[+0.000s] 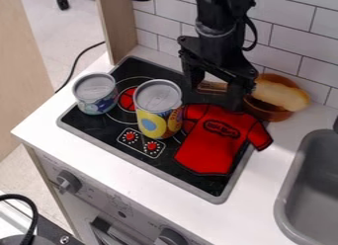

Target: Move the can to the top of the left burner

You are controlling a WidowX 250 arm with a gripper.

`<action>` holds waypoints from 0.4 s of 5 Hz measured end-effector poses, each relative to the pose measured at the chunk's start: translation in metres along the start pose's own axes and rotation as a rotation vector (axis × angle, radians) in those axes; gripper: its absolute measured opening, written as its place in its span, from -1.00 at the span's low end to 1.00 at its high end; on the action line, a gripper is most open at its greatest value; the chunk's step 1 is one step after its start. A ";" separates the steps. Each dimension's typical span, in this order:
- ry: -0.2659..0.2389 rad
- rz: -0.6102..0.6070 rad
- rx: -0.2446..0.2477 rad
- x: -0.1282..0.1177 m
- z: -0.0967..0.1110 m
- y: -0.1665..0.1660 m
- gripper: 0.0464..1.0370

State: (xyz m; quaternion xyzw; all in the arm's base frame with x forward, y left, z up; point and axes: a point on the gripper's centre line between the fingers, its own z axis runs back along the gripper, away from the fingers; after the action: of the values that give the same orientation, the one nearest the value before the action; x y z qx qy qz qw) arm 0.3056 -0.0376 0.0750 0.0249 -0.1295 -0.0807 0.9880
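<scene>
Claw (216, 97) open at upper centre, two cans to its left.
Short can (96, 94) stands at the stove's (99, 130) upper left, tall yellow can (158, 110) near frame centre, both grey-topped, the left burner's red middle (127, 99) showing between; at right, a brown bowl (267, 112) holds a bread-like piece (280, 94).

Short can (96, 97), blue-purple label, grey lid, upright at edge of left burner (126, 99). Tall yellow can (157, 110), blue dot, grey lid, upright, other side. Burner red-centered, pale rings, partly hidden.
</scene>
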 end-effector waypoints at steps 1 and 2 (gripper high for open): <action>0.029 0.002 -0.006 -0.007 -0.006 -0.001 0.93; 0.101 0.033 -0.029 -0.030 -0.007 -0.001 0.93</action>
State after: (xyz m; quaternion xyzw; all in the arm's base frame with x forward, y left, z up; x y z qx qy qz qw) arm 0.2785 -0.0337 0.0609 0.0124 -0.0788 -0.0649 0.9947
